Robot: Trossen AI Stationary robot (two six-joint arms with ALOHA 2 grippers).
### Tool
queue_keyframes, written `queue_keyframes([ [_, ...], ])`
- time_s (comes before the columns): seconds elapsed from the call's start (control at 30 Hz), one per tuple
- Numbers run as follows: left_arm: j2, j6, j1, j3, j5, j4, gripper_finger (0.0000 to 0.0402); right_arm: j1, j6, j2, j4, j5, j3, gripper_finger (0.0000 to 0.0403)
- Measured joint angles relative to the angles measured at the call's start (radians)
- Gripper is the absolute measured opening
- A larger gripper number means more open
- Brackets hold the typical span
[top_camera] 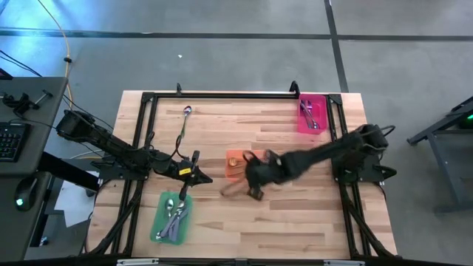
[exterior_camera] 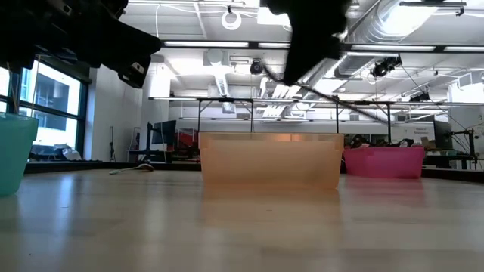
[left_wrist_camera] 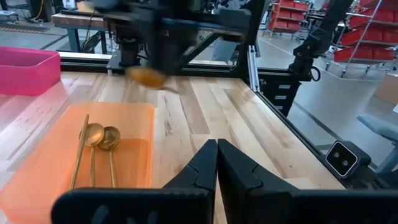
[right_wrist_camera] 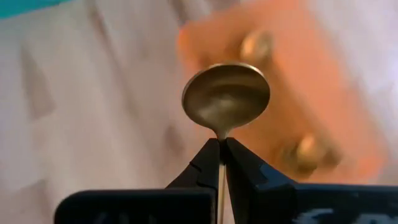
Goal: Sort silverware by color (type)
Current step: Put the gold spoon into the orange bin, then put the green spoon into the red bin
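The right hand [right_wrist_camera: 219, 146] is pinching a gold spoon [right_wrist_camera: 226, 99] by the handle, its fingers closed tight on the slim stem; in the right wrist view the round bowl is sticking straight out beyond the fingertips, the long axis running in line with the hand. The high view is showing that hand hovering over the middle of the tabletop [top_camera: 295, 214], just beside the orange tray [top_camera: 235, 164], but the spoon itself is too small to make out there. The left wrist view is revealing two more gold spoons [left_wrist_camera: 93, 140] lying lengthwise in the orange tray, bowls toward the far end, side by side. The left hand [left_wrist_camera: 217, 151] is waiting fully closed and holding nothing, near the green tray [top_camera: 171, 216] of silver pieces. One loose utensil [top_camera: 185, 118] is lying toward the tabletop's far edge, and the pink tray [top_camera: 311, 114] is sitting in the far right corner.
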Motion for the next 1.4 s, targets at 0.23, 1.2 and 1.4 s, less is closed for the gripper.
queue_keyframes([
  [0.23,0.0,0.001,0.0,0.0,-0.005,-0.003,0.0003,-0.182,-0.305,0.145,-0.015,-0.084,0.188,0.0],
  [1.2,0.0,-0.009,-0.001,0.0,-0.129,-0.015,0.0003,-0.2,-0.4,0.232,-0.113,0.035,0.226,0.0086],
  [1.4,0.0,-0.017,-0.002,-0.001,-0.145,-0.031,0.0003,-0.133,-0.466,0.142,0.05,0.071,0.078,0.0014],
])
